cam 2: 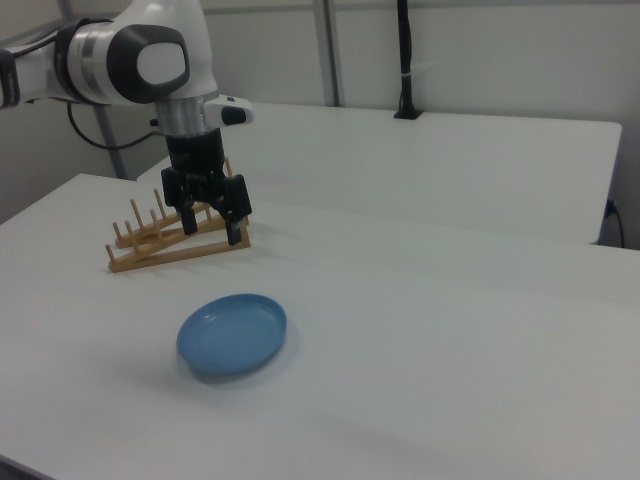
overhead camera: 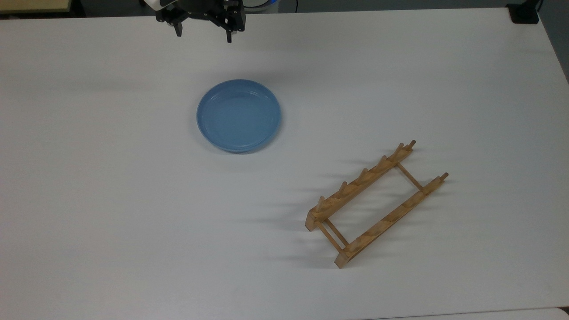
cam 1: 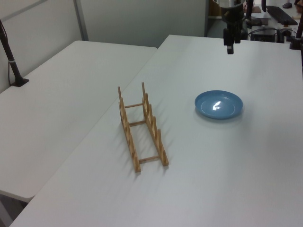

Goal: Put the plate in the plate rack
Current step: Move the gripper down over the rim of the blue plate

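While the gripper (overhead camera: 203,35) hangs above the white table (overhead camera: 89,200) with its fingers spread apart and holding nothing, we see the light-blue plate (overhead camera: 238,116) lying flat on the table. Well apart from the plate, the wooden plate rack (overhead camera: 375,204) stands with no plate in it.

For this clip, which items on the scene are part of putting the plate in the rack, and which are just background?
Part of the job:
- plate, lying flat on the table, apart from the rack
- plate rack, standing with no plate in it
- gripper, open, holding nothing

Just there:
- white table that bears both
- second white table beside it
- black post clamped to the second table
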Motion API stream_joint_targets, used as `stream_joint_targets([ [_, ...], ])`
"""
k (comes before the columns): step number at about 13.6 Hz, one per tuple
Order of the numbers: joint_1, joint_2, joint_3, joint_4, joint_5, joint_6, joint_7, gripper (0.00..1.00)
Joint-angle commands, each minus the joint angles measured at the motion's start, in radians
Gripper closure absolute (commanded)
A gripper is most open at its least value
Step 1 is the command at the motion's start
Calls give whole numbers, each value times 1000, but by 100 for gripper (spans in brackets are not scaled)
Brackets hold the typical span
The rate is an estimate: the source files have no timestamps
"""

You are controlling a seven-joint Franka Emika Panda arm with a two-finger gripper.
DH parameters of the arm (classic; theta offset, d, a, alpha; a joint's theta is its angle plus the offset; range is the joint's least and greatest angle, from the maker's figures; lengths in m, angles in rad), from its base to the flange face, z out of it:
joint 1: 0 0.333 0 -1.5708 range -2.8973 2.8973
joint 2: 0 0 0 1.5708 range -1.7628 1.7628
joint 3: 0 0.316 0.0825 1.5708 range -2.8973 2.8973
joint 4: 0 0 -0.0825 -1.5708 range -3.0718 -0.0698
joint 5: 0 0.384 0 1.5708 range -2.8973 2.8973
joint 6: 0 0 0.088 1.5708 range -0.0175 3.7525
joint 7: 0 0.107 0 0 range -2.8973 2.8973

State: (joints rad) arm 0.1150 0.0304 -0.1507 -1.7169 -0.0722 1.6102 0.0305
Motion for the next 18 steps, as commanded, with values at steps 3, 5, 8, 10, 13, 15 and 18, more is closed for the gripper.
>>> stream_joint_targets([
  [3, -3, 37, -4, -7, 54, 48, -127, 0],
  [5, -3, 39, -4, -9, 54, 50, -126, 0],
  [8, -3, 51, -4, -9, 54, 51, -130, 0],
  [10, -6, 66, -4, -9, 55, 59, -145, 0],
  [13, -28, 115, -38, -9, 127, 79, -269, 10],
  [15, -31, 146, -70, -7, 146, 89, -339, 10],
  [18, -52, 222, -73, -6, 144, 175, -354, 10],
])
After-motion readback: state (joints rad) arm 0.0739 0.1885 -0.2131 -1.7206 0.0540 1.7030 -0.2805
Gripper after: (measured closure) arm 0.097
